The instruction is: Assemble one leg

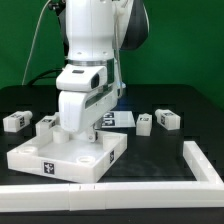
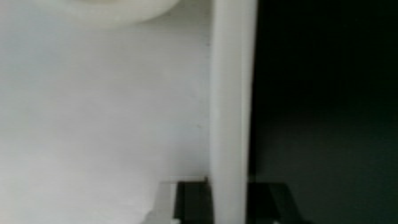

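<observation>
The large white square panel (image 1: pixel 98 157) lies at the front of the table, towards the exterior view's left. My gripper (image 1: pixel 77 128) is down on its far edge. In the wrist view the panel's raised rim (image 2: pixel 230 100) runs between my fingers (image 2: pixel 192 203), and the gripper (image 2: pixel 231 195) is shut on that rim. A round corner socket (image 2: pixel 116 8) shows on the panel. Several small white tagged legs lie loose: two on the exterior view's left (image 1: pixel 15 121) (image 1: pixel 45 124) and two on its right (image 1: pixel 145 123) (image 1: pixel 166 119). None is held.
The marker board (image 1: pixel 118 120) lies flat behind the panel. A white L-shaped fence (image 1: pixel 205 165) runs along the front edge and up the exterior view's right side. The table top is black.
</observation>
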`<action>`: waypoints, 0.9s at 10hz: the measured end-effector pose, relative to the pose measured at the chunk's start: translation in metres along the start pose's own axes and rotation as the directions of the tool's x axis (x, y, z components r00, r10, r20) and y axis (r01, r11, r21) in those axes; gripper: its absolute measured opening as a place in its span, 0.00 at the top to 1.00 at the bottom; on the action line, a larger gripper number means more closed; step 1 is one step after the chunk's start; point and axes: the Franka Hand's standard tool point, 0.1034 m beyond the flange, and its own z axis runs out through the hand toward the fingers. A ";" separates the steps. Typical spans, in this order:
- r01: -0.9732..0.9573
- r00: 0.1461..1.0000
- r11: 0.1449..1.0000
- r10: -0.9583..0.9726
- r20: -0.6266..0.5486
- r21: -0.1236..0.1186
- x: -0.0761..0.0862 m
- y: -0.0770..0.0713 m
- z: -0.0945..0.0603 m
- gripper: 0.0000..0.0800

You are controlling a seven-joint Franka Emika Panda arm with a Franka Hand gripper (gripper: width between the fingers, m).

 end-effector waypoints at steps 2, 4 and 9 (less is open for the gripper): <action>0.093 0.996 0.996 -0.093 0.008 0.016 0.014 0.006 0.000 0.93; 0.144 0.989 0.989 -0.144 0.011 0.023 0.026 0.012 0.000 0.93; 0.165 0.986 0.986 -0.165 0.009 0.018 0.026 0.013 0.000 0.93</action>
